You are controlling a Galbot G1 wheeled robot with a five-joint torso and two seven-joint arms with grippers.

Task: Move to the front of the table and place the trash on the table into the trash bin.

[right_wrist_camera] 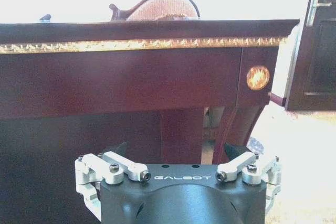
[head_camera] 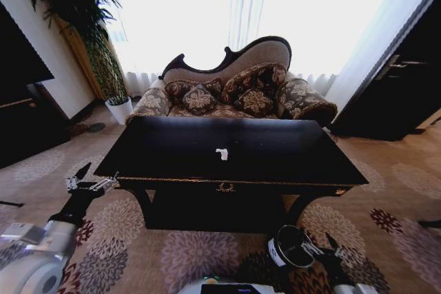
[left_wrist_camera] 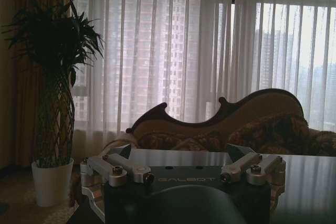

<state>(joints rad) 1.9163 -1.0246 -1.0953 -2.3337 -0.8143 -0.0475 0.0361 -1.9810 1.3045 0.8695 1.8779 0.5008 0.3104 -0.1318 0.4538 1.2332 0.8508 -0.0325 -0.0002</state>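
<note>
While both hands (head_camera: 89, 182) (head_camera: 324, 247) hang open, white trash (head_camera: 222, 153) sits mid-table (head_camera: 289, 156); sofa (head_camera: 234, 91) behind, seemingly floral.

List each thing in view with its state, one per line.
table: upright, glossy top bearing one white scrap.
trash: white scrap lying mid-tabletop, untouched.
trash bin: on the carpet before the table, right side.
left gripper: open, empty, off the table's left corner.
right gripper: open, empty, low beside the bin.
</note>
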